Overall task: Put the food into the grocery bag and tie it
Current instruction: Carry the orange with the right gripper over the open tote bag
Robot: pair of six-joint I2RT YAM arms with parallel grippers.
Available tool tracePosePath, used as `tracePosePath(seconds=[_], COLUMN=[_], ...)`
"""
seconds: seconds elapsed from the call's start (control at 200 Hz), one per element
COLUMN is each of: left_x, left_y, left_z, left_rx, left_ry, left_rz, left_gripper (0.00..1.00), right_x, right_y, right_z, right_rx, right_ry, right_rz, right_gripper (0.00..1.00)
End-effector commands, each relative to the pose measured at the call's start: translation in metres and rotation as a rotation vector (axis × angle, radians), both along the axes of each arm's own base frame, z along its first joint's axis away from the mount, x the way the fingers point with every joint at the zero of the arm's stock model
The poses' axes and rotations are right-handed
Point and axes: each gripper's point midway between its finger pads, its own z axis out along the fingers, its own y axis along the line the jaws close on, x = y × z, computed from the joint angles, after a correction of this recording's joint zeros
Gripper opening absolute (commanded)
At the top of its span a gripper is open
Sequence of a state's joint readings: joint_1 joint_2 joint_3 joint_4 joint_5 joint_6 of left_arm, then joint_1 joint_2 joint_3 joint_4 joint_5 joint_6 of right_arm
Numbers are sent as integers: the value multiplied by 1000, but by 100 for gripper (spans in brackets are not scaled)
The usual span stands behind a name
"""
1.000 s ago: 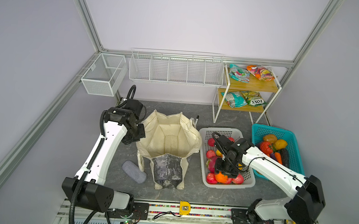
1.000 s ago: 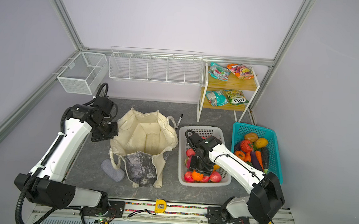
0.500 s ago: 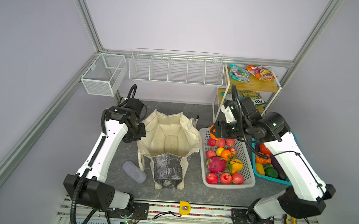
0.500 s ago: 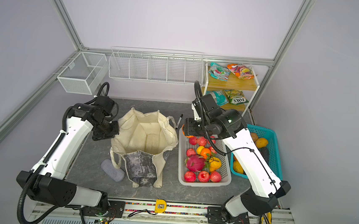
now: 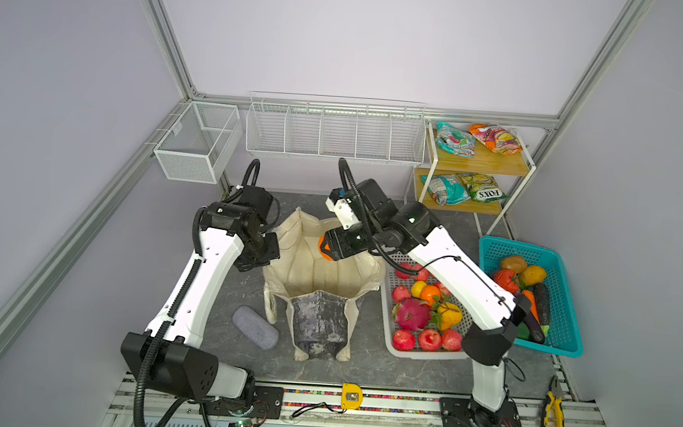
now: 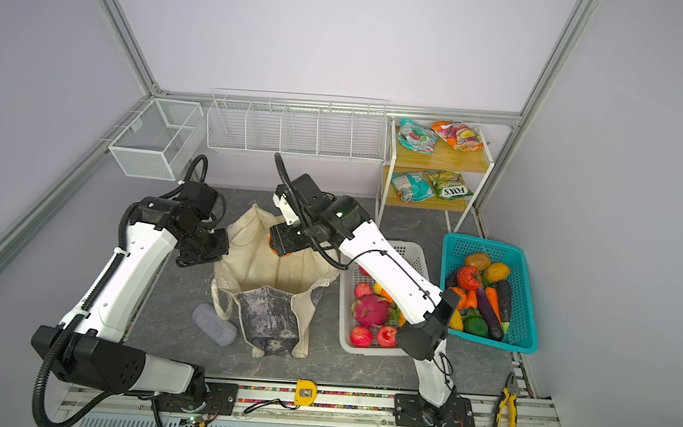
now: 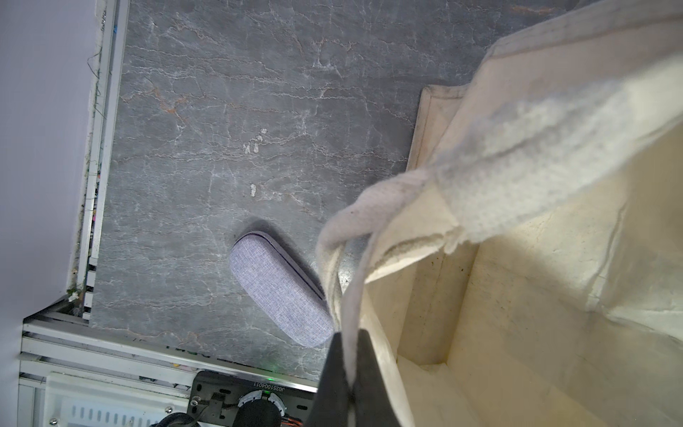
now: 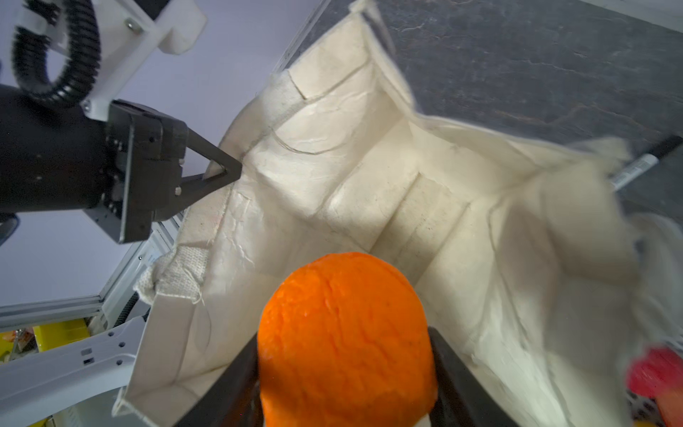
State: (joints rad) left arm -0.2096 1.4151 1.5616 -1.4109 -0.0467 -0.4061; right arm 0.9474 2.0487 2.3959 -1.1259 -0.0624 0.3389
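The cream grocery bag (image 5: 322,271) (image 6: 276,274) stands open in the middle of the table. My left gripper (image 5: 265,253) (image 7: 349,355) is shut on the bag's handle strap (image 7: 351,258) at its left rim and holds that side up. Over the bag's open mouth, my right gripper (image 5: 331,248) (image 8: 343,351) is shut on an orange (image 8: 343,325) (image 6: 271,245). The bag's inside (image 8: 406,207) shows nothing in it. More food lies to the right: apples (image 5: 430,339) and a dragon fruit (image 5: 411,314).
A white basket (image 5: 424,353) of fruit stands right of the bag, a teal basket (image 5: 512,248) of vegetables beyond it. Snack packets (image 5: 456,142) lie on a two-tier shelf at the back right. A grey case (image 5: 255,328) lies left of the bag; a marker pen (image 8: 643,162) lies behind it.
My right arm has lifted out of the white basket with the orange and swung left over the bag's mouth. The left gripper has kept its hold on the bag.
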Motion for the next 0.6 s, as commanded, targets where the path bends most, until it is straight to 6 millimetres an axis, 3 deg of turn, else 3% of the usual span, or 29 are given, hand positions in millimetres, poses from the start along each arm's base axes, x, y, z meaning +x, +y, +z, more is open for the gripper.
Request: tracePosePath(seconds=[0.0, 0.3, 0.39, 0.595], left_x=[6, 4, 4, 1], left_y=[-2, -5, -6, -7], left_z=[10, 13, 15, 19], left_rx=[-12, -34, -46, -67], left_ry=[-43, -59, -64, -87], left_rz=[-15, -5, 0, 16], left_gripper=[0, 0, 0, 0], right_x=[-5, 5, 12, 21], right_y=[16, 46, 54, 58], right_z=[-16, -84, -95, -129], right_rx=[-32, -101, -81, -96], right_ry=[2, -5, -36, -61], right_rz=[71, 118, 125, 114], right_gripper=[62, 60, 59, 58])
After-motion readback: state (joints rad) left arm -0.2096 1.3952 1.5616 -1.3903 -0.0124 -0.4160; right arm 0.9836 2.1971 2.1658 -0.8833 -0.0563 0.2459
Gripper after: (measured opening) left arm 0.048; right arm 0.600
